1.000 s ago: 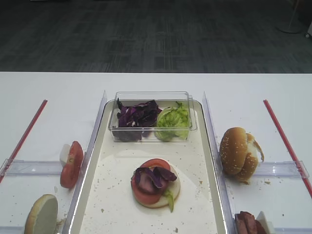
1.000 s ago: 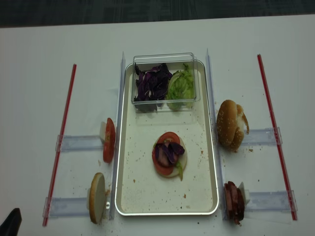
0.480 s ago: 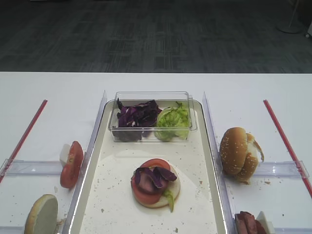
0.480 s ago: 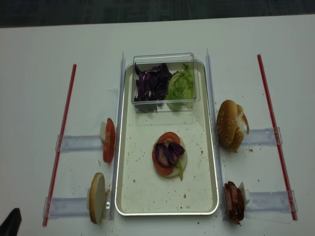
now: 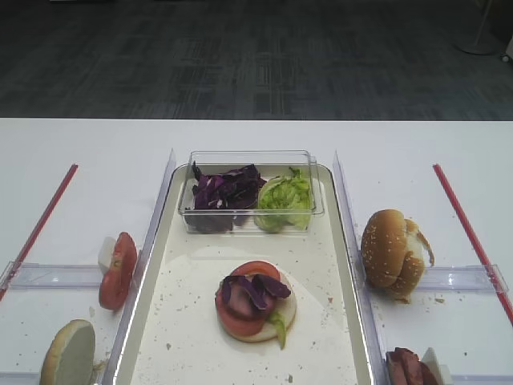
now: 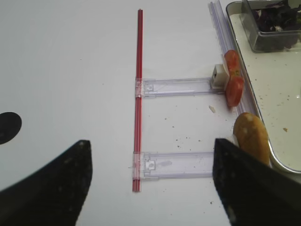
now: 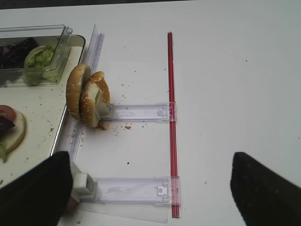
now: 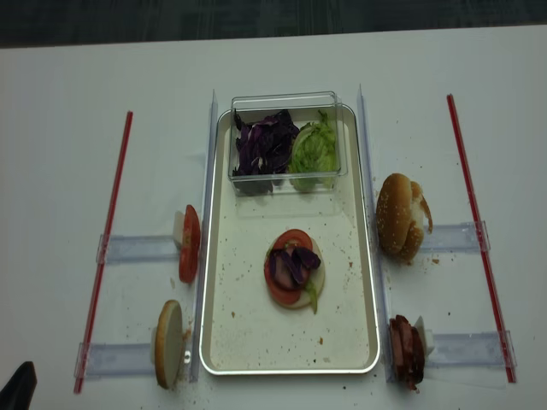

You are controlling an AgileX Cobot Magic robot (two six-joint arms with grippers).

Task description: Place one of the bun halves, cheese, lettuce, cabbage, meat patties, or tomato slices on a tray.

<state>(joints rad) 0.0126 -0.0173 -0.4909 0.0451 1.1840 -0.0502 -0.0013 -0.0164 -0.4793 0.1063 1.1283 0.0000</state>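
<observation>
— Cream tray (image 5: 337,265) was what I had in front of me, with a stack already sitting at its middle: a pale bun base, a tomato slice, a meat patty and purple cabbage (image 5: 255,289) on top, a bit of green poking out below.

— And the tools?

— Left tool (image 6: 150,188) hung back over the bare tabletop, fingers spread wide and holding nothing. Right tool (image 7: 150,183) was the same, wide apart and empty, above its own side. So I judged I was between placements, choosing the next piece.

— What was within reach?

— Nearest on my left, a bun half (image 8: 167,343) stood on edge just outside the tray, with tomato slices (image 8: 189,243) beyond it. On my right, the meat patties (image 8: 405,351) came first, then two sesame bun halves (image 8: 397,216) standing together. Farthest back, the clear tub (image 5: 314,200) on the tray held more cabbage and the lettuce (image 5: 282,200).

— Next move?

— A patty already showed on the stack, but I reckoned the right tool should drop over the patties and close on one.
</observation>
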